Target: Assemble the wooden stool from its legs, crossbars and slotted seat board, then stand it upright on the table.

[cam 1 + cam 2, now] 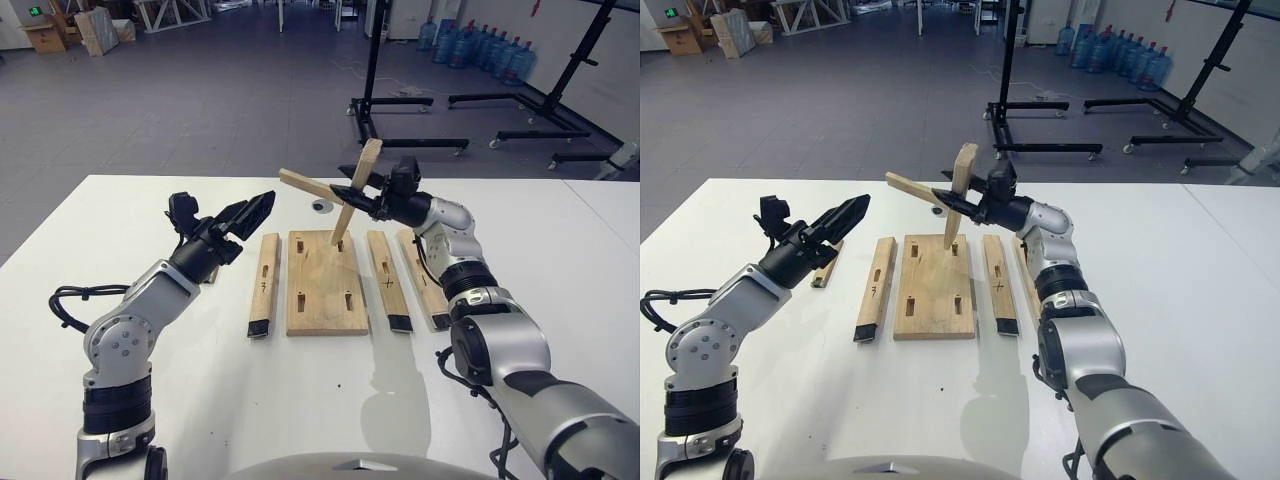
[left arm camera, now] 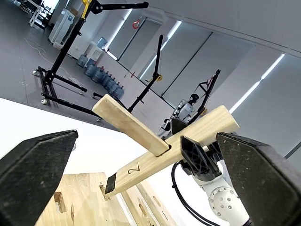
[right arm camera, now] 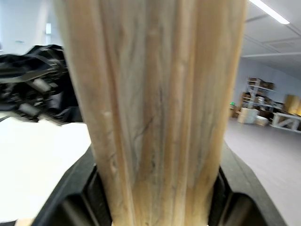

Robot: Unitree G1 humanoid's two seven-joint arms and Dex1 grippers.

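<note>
The wooden leg stands tilted over the slotted seat board, its lower end at one of the board's far slots. A crossbar juts from its upper half toward the robot's left. The right gripper is clamped on the leg at about mid-height. The seat board lies flat on the white table, with one loose leg flat on its left and two more on its right. The left gripper hovers left of the board with its fingers spread and holding nothing, aimed at the held leg. A shorter wooden piece lies under that arm.
</note>
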